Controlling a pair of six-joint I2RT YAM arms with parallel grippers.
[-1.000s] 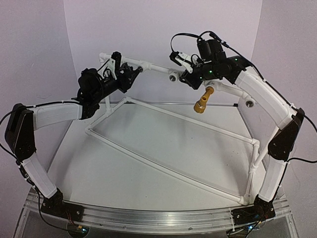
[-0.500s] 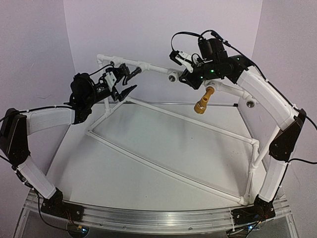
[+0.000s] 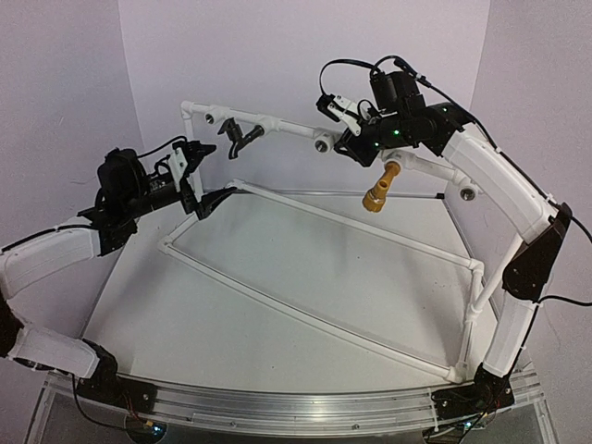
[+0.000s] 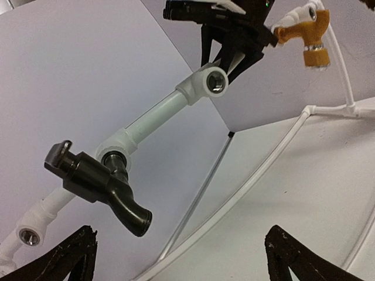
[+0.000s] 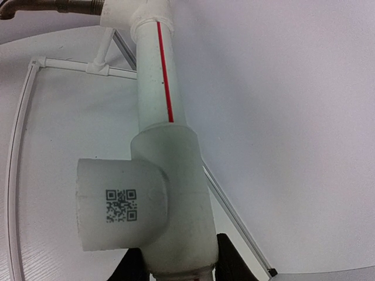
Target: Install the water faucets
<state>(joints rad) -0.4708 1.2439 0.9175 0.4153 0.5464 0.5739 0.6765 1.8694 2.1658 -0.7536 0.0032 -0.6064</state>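
The black faucet [image 3: 242, 134] sits screwed into a socket on the upper white pipe rail, lever up and spout down; the left wrist view shows the black faucet [image 4: 99, 184] free of the fingers. My left gripper [image 3: 211, 174] hangs open to its left, apart from it, with both fingertips [image 4: 73, 257] at the bottom edge and nothing between them. The brass faucet [image 3: 379, 190] hangs from the rail's right section, and the brass faucet [image 4: 304, 38] shows again at top right. My right gripper [image 3: 351, 146] is shut on the white pipe tee [image 5: 170, 199], fingers [image 5: 234, 263] on either side.
The white pipe frame [image 3: 305, 314] lies across the table and rises at the back. Open sockets [image 3: 324, 142] sit mid-rail, with others at the far left [image 3: 211, 117] and right [image 3: 467, 192]. White walls close the back and sides.
My left gripper has opened, let go of the black faucet and drawn back to the left. The faucet stays in its socket. The right arm has not moved.
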